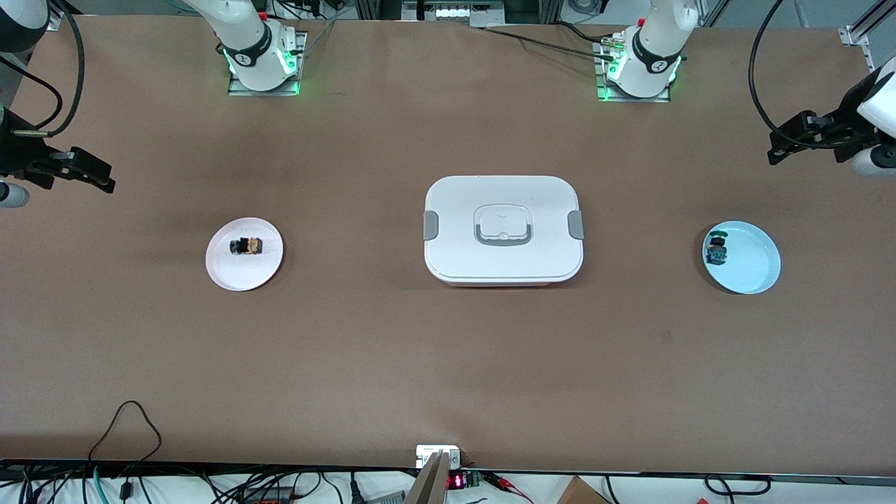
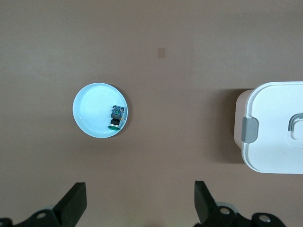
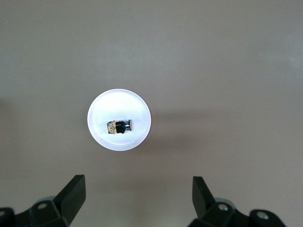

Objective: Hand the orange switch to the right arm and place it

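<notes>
The orange switch lies on its side on a white plate toward the right arm's end of the table. It also shows in the right wrist view. My right gripper hangs open and empty over bare table beside that plate; its fingertips stand wide apart in the right wrist view. My left gripper hangs open and empty over bare table at the left arm's end, beside a light blue plate; it also shows in the left wrist view.
A black switch with green-blue parts lies on the light blue plate and shows in the left wrist view. A white lidded box with grey clips stands mid-table. Cables run along the table edge nearest the front camera.
</notes>
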Controlling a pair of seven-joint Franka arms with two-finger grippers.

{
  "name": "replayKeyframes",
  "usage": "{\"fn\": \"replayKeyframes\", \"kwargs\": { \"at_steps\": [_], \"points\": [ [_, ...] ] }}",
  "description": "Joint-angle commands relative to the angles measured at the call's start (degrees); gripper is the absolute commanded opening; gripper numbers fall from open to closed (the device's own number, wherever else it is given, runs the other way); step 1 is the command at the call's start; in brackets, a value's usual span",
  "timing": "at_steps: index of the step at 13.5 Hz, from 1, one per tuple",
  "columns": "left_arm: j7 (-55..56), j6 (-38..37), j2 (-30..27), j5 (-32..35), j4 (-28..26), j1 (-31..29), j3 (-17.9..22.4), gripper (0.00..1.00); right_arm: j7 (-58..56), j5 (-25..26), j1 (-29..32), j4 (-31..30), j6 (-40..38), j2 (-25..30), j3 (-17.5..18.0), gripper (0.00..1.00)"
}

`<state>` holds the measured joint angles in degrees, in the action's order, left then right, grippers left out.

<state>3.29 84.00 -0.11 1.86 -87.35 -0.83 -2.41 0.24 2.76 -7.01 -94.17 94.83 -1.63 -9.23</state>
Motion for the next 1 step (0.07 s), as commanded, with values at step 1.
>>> {"fn": "replayKeyframes", "kwargs": {
  "at_steps": [1],
  "points": [
    [0.4,-0.68,0.73,0.24,1.48,0.4,0.21,1.0,-0.06,-0.21,-0.11,0.39,-1.14,0.48,0.27,1.0]
  ]
}}
